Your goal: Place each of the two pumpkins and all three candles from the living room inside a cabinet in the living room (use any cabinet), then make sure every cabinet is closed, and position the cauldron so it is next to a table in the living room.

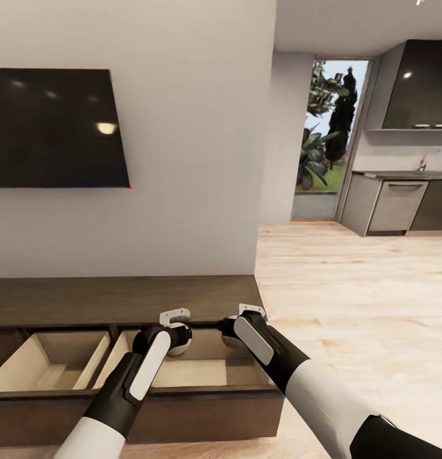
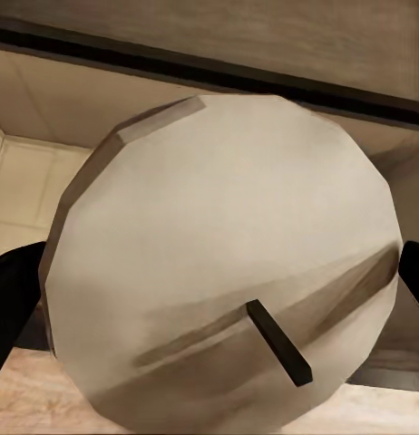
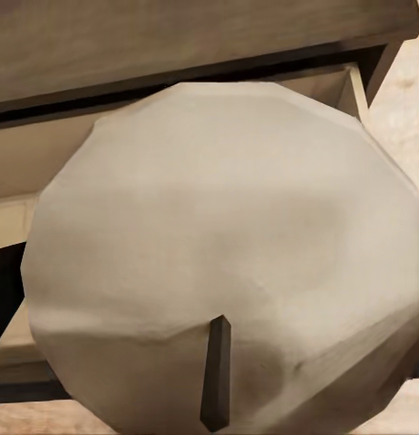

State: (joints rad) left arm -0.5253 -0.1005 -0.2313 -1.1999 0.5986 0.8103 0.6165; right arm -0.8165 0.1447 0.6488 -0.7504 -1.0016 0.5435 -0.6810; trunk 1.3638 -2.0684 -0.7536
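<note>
The cabinet (image 1: 118, 296) is a long, low dark-brown unit against the wall, with two pale-lined drawers pulled open. Both arms reach over the right-hand open drawer (image 1: 201, 373). In the left wrist view a beige candle (image 2: 219, 263) with a short dark wick sits between dark fingers (image 2: 10, 299), so my left gripper (image 1: 176, 336) is shut on it above the drawer. The right wrist view has a second beige candle (image 3: 228, 245) with its wick, and my right gripper (image 1: 236, 331) is shut on that one over the same drawer. The left-hand drawer (image 1: 48, 363) looks empty.
A black TV (image 1: 55, 127) hangs on the wall above the cabinet. Light wood floor (image 1: 361, 299) stretches to the right toward a glass door (image 1: 326, 134) with plants outside, and dark-grey kitchen cupboards (image 1: 399, 204) stand at the far right.
</note>
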